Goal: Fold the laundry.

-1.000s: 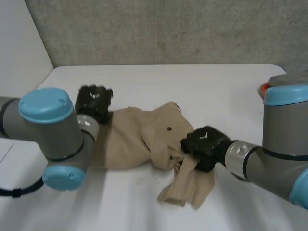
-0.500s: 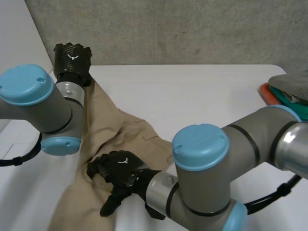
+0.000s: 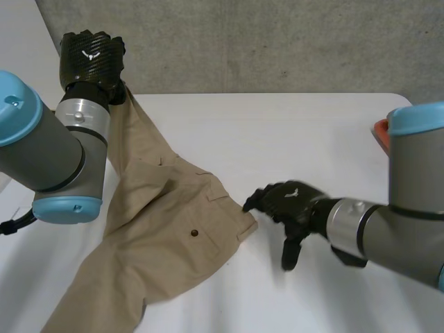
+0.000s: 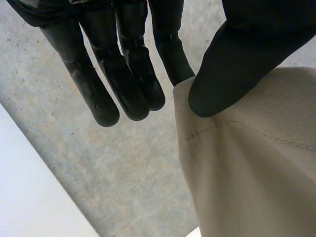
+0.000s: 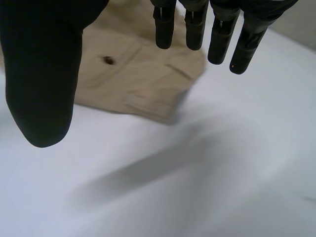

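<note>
Tan trousers [image 3: 166, 229] hang from my left hand [image 3: 90, 59], which is raised high at the table's back left. In the left wrist view the thumb [image 4: 237, 59] pinches the trousers' edge [image 4: 247, 173] against a finger. From there the cloth slopes down onto the white table [image 3: 291, 125] and spreads toward the front left, with a buttoned pocket [image 3: 195, 232] facing up. My right hand [image 3: 291, 205] hovers just right of the waist corner [image 3: 246, 223], open. Its straight fingers [image 5: 195, 24] and thumb hold nothing above the bare table.
An orange-red object [image 3: 379, 129] sits at the table's right edge, partly behind my right arm. A concrete wall runs along the back. Bare tabletop lies right of the trousers and behind them.
My left hand has risen further with the trouser end. My right hand has let go of the cloth, opened, and moved right, off the trousers.
</note>
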Motion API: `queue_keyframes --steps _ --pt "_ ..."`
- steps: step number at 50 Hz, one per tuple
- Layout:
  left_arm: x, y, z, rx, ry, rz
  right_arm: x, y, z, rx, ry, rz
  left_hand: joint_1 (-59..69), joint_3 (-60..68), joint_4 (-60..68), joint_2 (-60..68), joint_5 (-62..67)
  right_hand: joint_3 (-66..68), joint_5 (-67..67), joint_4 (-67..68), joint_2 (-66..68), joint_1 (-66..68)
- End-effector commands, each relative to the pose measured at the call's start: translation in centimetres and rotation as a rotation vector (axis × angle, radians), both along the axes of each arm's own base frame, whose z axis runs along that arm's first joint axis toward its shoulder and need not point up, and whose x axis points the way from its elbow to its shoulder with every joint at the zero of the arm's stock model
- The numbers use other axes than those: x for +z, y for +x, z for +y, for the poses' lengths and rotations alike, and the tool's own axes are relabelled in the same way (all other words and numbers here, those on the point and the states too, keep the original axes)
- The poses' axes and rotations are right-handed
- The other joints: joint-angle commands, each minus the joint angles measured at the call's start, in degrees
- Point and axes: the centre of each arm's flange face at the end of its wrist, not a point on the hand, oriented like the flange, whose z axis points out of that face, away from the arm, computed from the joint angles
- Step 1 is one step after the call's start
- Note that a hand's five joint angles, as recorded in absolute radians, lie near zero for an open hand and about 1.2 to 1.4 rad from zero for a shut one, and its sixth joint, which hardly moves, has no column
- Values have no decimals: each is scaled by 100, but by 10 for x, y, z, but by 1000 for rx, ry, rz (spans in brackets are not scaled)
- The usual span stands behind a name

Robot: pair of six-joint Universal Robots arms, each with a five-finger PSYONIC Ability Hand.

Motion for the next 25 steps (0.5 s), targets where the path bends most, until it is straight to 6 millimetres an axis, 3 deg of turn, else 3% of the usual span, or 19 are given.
queue_keyframes --steps 1,7,13,20,24,25 --pt "14 -7 20 -107 0 95 10 5 -38 -31 -143 -60 1343 1164 1120 1142 1400 -247 -384 -339 -319 -163" --pt "23 -15 35 -160 -13 100 -12 34 -69 -21 -192 -132 1343 1164 1120 1142 1400 -247 -384 -339 -319 -163" --pt "31 -21 45 -188 -29 106 -36 86 -63 81 -231 -227 1343 1164 1120 1142 1400 -247 -384 -339 -319 -163" --pt "33 -23 48 -197 -33 112 -73 125 -40 167 -210 -257 1343 1164 1120 1142 1400 -247 -384 -339 -319 -163" --pt "32 -26 52 -207 -30 111 -86 139 -35 169 -216 -269 1343 1164 1120 1142 1400 968 832 877 897 1053" --pt "32 -26 52 -209 -30 111 -88 142 -38 143 -229 -273 1343 1164 1120 1142 1400 2637 2501 2546 2566 2722"
